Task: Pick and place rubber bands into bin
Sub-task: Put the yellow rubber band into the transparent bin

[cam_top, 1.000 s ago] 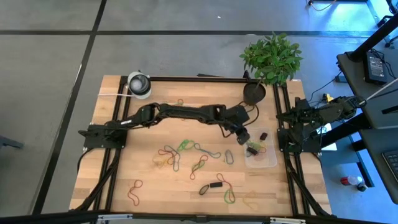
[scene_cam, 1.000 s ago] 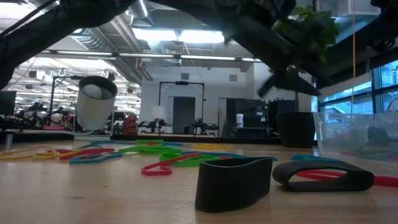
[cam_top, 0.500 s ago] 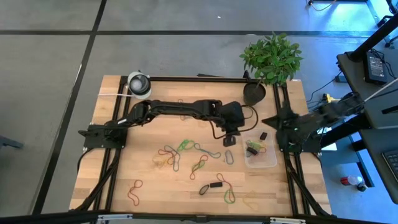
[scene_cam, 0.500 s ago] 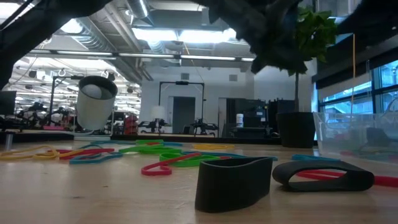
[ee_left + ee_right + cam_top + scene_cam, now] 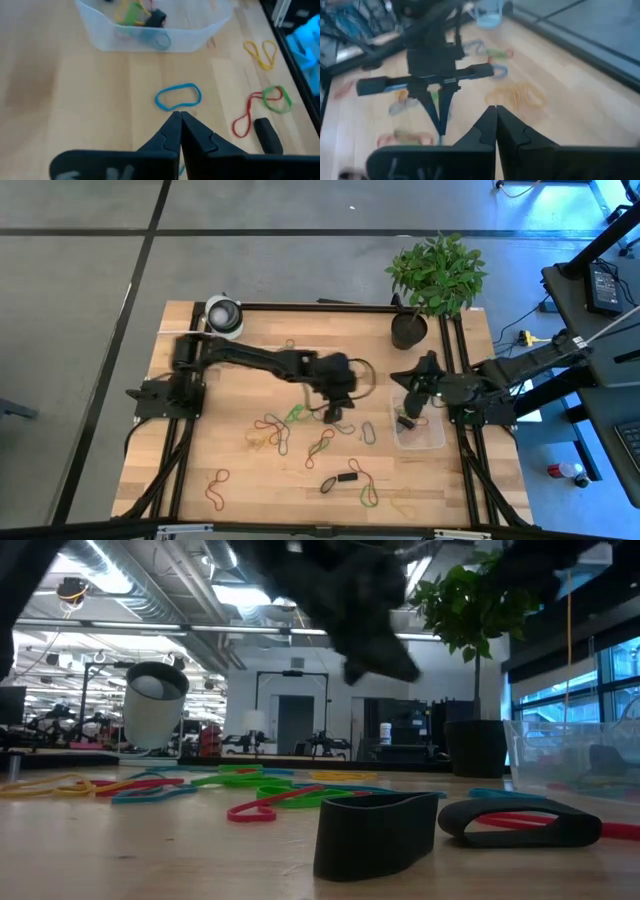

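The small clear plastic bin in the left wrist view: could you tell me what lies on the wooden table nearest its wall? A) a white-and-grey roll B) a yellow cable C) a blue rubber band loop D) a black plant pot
C: a blue rubber band loop lies flat on the wood just outside the small clear plastic bin, between its wall and the left gripper, whose fingers are shut.

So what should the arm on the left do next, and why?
Probably open and drop toward a loose band. The left gripper is shut with nothing seen between its fingers, hanging above the table, with a blue rubber band lying flat just ahead of it. The bin beyond already holds a few bands, so another pick seems due.
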`<state>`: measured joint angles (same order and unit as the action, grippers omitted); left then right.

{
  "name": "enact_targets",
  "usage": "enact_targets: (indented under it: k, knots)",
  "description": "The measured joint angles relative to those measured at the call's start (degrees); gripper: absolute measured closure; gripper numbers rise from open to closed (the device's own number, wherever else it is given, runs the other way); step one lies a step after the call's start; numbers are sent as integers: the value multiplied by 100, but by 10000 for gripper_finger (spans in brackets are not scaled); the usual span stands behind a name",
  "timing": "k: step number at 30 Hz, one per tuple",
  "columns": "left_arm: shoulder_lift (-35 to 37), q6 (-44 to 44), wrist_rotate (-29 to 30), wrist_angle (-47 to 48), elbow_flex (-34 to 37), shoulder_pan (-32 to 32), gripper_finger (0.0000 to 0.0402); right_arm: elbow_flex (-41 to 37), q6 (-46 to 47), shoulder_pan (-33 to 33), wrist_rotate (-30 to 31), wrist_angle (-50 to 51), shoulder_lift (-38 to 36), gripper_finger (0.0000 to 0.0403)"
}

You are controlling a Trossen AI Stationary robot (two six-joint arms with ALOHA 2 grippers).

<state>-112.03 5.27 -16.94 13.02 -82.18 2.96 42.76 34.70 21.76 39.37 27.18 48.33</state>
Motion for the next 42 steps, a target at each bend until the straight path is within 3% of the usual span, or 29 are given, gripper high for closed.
enact_targets:
  k: [6, 12, 16, 20, 24, 33, 38, 42]
  knots:
    - [1559, 362, 672, -1086, 2120, 5, 400, 177, -768, -552, -101, -1411, 995, 400]
    - [2792, 887, 1004, -1811, 3581, -33, 400, 1130, -1404, -1209, -850, -1436, 2285, 401]
    - [3348, 1231, 1291, -2030, 4145, -107, 400, 1844, -1344, -1575, -953, -1114, 3149, 399]
    - [3690, 1474, 1346, -2188, 4487, -247, 400, 2431, -1015, -1933, -1116, -308, 3989, 398]
    - [3818, 1519, 1608, -2223, 4618, -454, 400, 2919, -645, -2352, -1876, 124, 4772, 387]
    - [3827, 1519, 1741, -2181, 4621, -754, 400, 3224, -298, -2915, -3096, 215, 6095, 297]
    - [3827, 1519, 1741, -2178, 4621, -845, 400, 3226, -186, -3037, -3151, 293, 6384, 247]
    - [3827, 1517, 1741, -2151, 4621, -855, 400, 3226, -179, -3127, -2975, 371, 6497, 231]
